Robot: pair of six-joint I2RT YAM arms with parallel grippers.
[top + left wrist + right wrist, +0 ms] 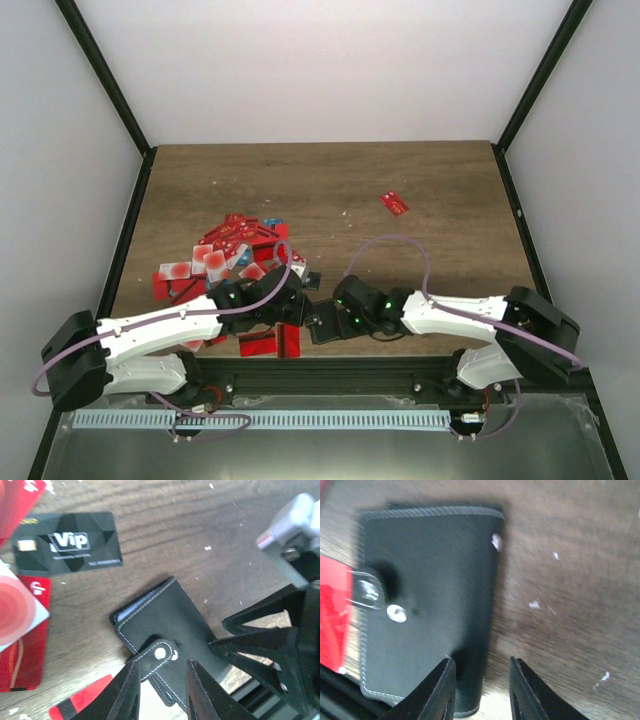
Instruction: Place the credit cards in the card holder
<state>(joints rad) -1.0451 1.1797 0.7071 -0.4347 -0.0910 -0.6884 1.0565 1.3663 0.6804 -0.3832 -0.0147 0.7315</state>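
Starting left, we find the credit cards (225, 255) heaped beside the left gripper (162, 669), jaws narrowly parted above the card holder (165, 615) at the near edge of the table (440, 190). We judge the strap should lift slowly while the right gripper (482, 666), slightly spread astride the holder's edge, steadies it. Only the top view shows a stray red card (394, 203) far right.

Dark brown wood-grain tabletop (420, 180), flecked with tiny white specks (207, 548). Plain white panel walls (330, 70) stand on three sides, with slim black metal frame posts (110, 80) at the back corners.
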